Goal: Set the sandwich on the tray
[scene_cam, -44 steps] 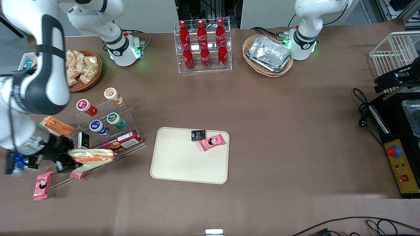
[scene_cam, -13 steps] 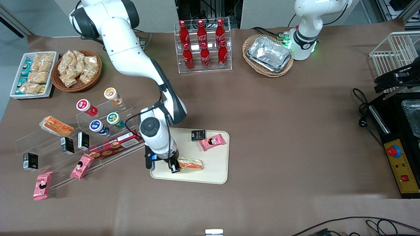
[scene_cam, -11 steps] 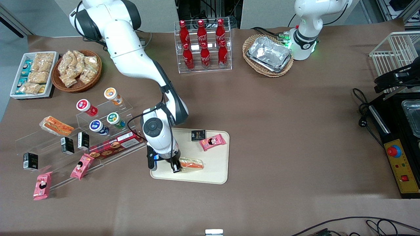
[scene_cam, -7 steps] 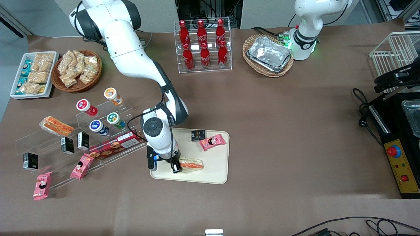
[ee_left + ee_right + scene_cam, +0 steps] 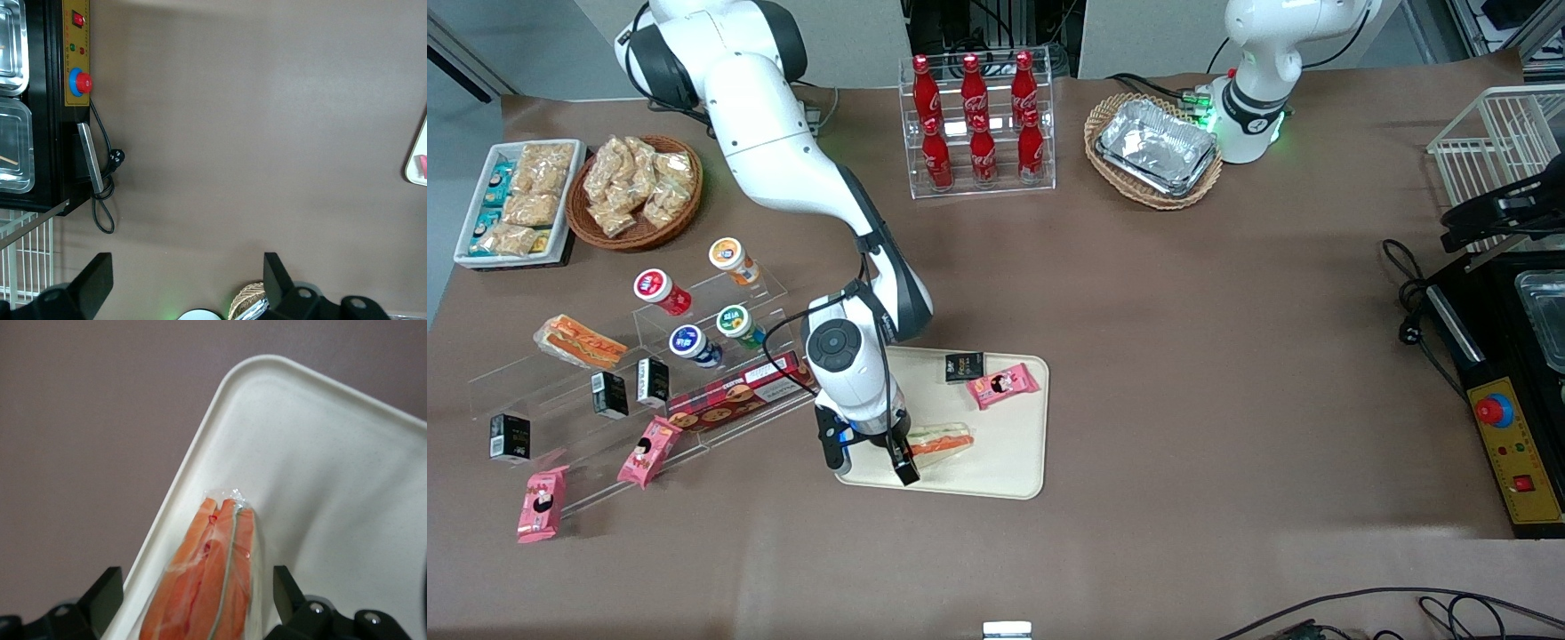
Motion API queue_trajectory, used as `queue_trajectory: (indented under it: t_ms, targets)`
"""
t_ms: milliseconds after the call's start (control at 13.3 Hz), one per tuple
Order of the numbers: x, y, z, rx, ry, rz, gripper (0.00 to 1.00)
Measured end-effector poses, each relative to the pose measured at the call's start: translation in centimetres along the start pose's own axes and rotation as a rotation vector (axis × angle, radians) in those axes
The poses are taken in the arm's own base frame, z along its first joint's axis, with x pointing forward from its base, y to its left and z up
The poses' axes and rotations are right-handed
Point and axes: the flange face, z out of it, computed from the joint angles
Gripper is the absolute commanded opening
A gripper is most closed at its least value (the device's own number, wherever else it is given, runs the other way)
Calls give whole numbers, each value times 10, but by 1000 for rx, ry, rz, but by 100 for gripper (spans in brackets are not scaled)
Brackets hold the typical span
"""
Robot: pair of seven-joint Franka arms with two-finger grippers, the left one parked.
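The clear-wrapped sandwich (image 5: 941, 439) lies flat on the cream tray (image 5: 996, 462), close to the tray's edge nearest the front camera and toward the working arm's end. My right gripper (image 5: 869, 458) hangs just above the sandwich's end with its fingers spread wide. In the right wrist view the sandwich (image 5: 213, 573) shows its orange filling and lies on the tray (image 5: 320, 453) between the two fingers of the gripper (image 5: 193, 607). Neither finger touches it.
A black packet (image 5: 964, 365) and a pink packet (image 5: 1005, 384) lie on the tray, farther from the front camera. A clear display stand (image 5: 720, 391) with boxes, cups and a stubbier sandwich (image 5: 580, 342) stands beside the tray. A cola rack (image 5: 976, 124) and a basket of foil trays (image 5: 1156, 149) stand farther back.
The gripper carried the sandwich from the display stand to the tray, set it down, opened its fingers and drew back a little. The sandwich now rests on the tray by itself.
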Motion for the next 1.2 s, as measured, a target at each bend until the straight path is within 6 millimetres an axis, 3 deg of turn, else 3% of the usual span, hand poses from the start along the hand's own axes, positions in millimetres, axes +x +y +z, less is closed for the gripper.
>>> queue_trajectory:
  t_ms: [226, 527, 828, 978, 1204]
  targets:
    - [7, -16, -38, -46, -20, 2, 100]
    - [49, -44, -132, -46, -67, -68, 100]
    - [83, -45, -206, -54, -107, -246, 100]
    - [112, -40, -246, -61, -124, -361, 100]
    - [172, -22, -306, -66, -158, -485, 100]
